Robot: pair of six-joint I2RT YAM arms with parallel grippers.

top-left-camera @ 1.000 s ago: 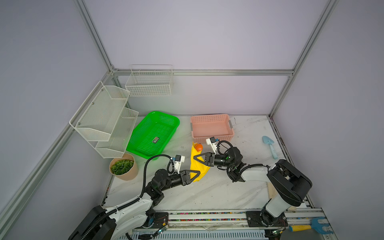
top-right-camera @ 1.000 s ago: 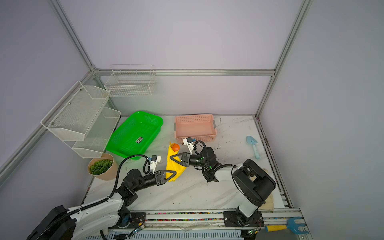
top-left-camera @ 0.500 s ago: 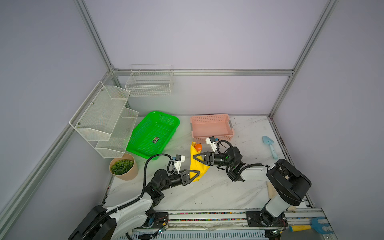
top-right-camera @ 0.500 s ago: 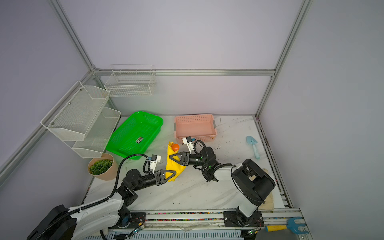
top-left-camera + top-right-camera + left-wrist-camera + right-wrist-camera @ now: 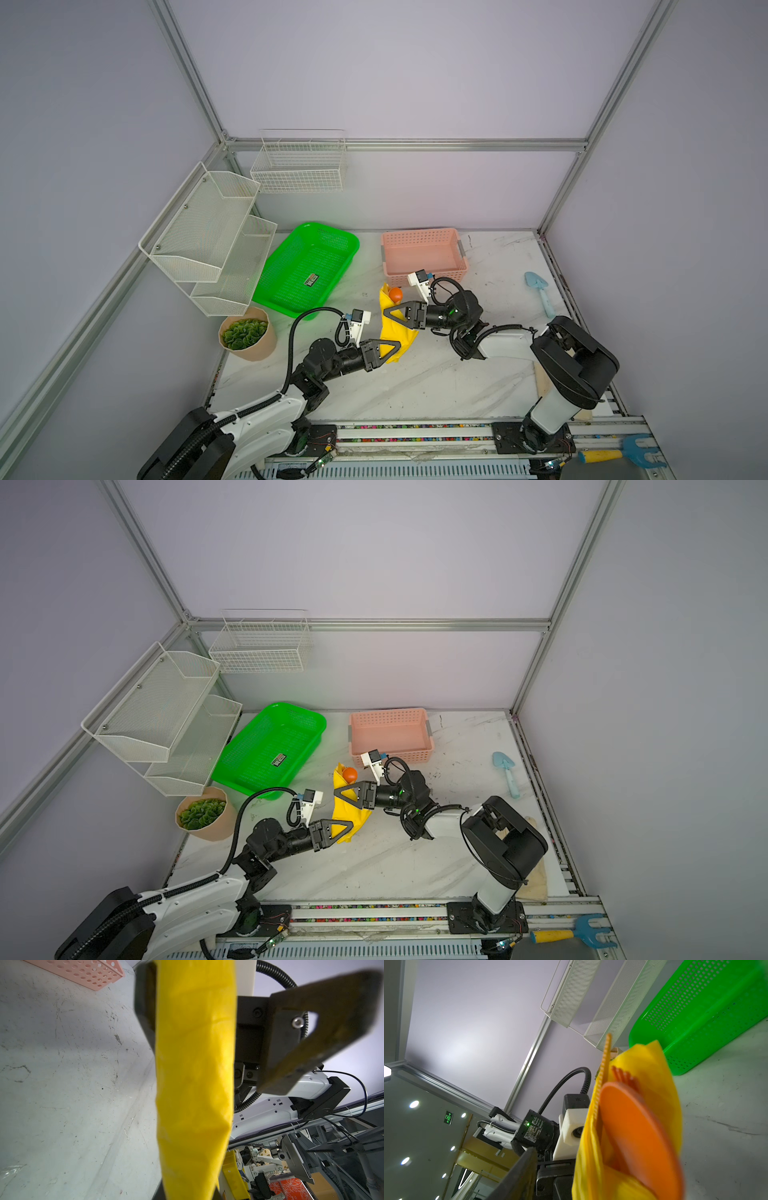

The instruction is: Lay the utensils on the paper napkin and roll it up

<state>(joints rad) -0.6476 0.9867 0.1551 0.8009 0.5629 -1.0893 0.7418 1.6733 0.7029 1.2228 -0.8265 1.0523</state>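
Marble worktop (image 5: 415,382), scuffed. Item: paper napkin (image 5: 394,332), bright yellow, rolled into a loose, creased tube, located between the two arms near the pink basket (image 5: 453,272). Orange spoon (image 5: 633,1130) bowl and fork (image 5: 625,1076) tines protrude from its far end. Left end effector (image 5: 397,345) pinches the near end. Right end effector (image 5: 387,312) is parted, jaws astride the roll.

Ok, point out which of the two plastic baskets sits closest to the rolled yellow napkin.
The pink basket, just behind the far end of the yellow napkin roll. The green basket lies farther off to the side, toward the wire shelf.
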